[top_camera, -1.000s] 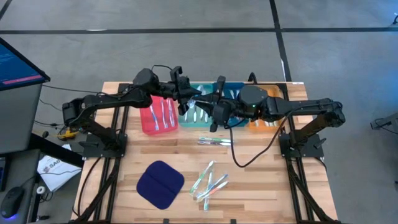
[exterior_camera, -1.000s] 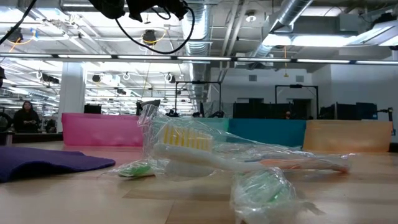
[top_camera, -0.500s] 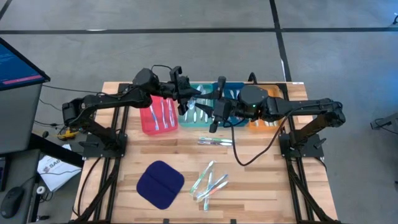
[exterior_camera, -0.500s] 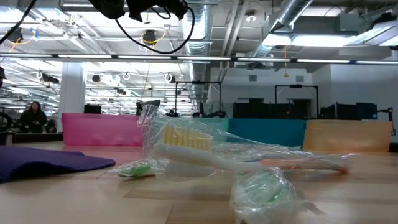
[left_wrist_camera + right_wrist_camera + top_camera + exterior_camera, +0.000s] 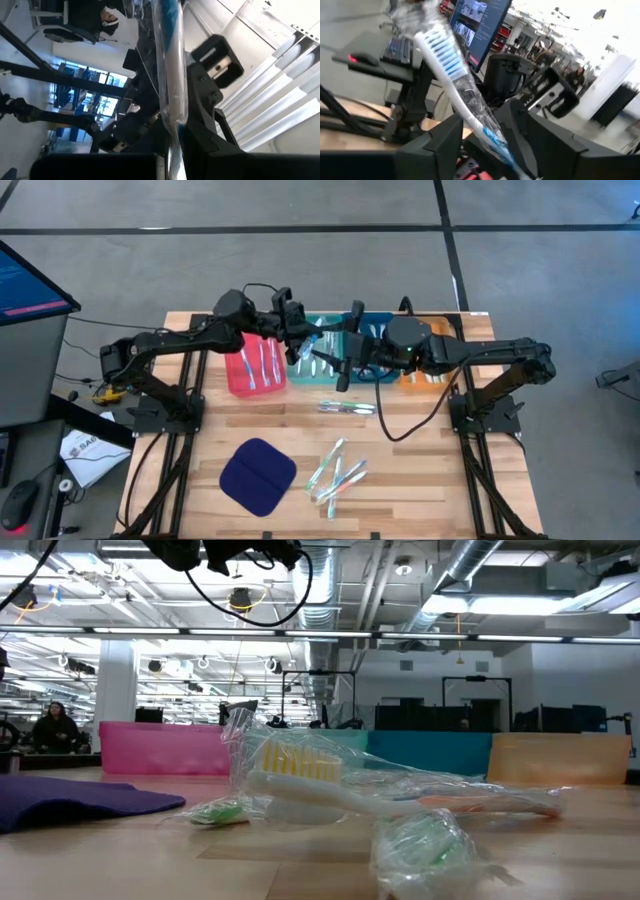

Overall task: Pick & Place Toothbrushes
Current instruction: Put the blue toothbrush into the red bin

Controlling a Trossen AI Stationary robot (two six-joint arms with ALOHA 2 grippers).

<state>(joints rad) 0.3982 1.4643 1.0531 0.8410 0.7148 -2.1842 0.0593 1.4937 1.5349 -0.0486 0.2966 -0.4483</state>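
One toothbrush (image 5: 455,85), white with blue bristles in a clear wrapper, hangs in the air over the teal tray (image 5: 312,366). My left gripper (image 5: 303,340) is shut on it, coming from the table's left. My right gripper (image 5: 344,362) faces it from the right, open, and its fingers (image 5: 436,145) stand on either side of the brush without clearly touching it. More toothbrushes lie flat in the red tray (image 5: 240,370), and several wrapped ones (image 5: 335,470) lie loose on the near part of the table. My left gripper pinches the wrapped toothbrush near its handle end (image 5: 172,132) between its two fingers. It comes from the table's left, about level. The brush runs across the fingers, bristle head (image 5: 440,50) toward the table's near side, lifted clear of tray and table.
Red, teal, blue (image 5: 375,330) and orange (image 5: 425,378) trays stand in a row along the far side. Two wrapped toothbrushes lie together mid-table. A dark blue pad (image 5: 258,476) lies near left. A person (image 5: 55,728) sits in the room behind.
My right gripper has rolled about its own line and its fingers have come apart, letting go of the toothbrush. The brush stays in the air in my left gripper, about where it was.
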